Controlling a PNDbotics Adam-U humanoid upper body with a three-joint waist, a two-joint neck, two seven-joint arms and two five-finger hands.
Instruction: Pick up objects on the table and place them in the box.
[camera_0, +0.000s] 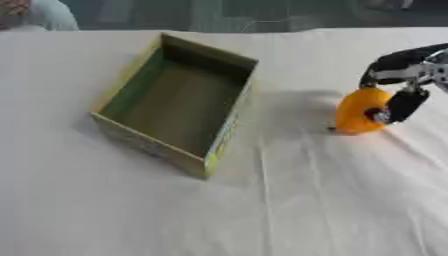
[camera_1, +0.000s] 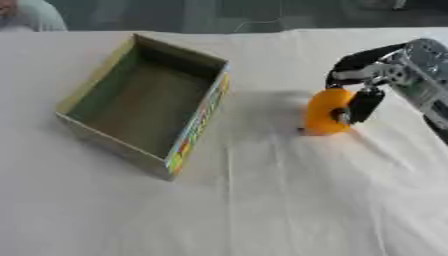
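An open cardboard box (camera_0: 229, 119) with green inner walls lies left of centre on the white cloth; nothing shows inside it. To its right an orange rounded object (camera_1: 322, 114) stands on edge on the cloth. My right hand (camera_1: 363, 102) comes in from the right edge, its black fingers curled over the top and near side of the orange object, pinching it. The object's lower edge looks in touch with the cloth. My left hand shows in neither view.
A white wrinkled cloth (camera_0: 306, 200) covers the table, with wide bare room in front of and between the box and the orange object. A person sits at the far left corner, beyond the table edge.
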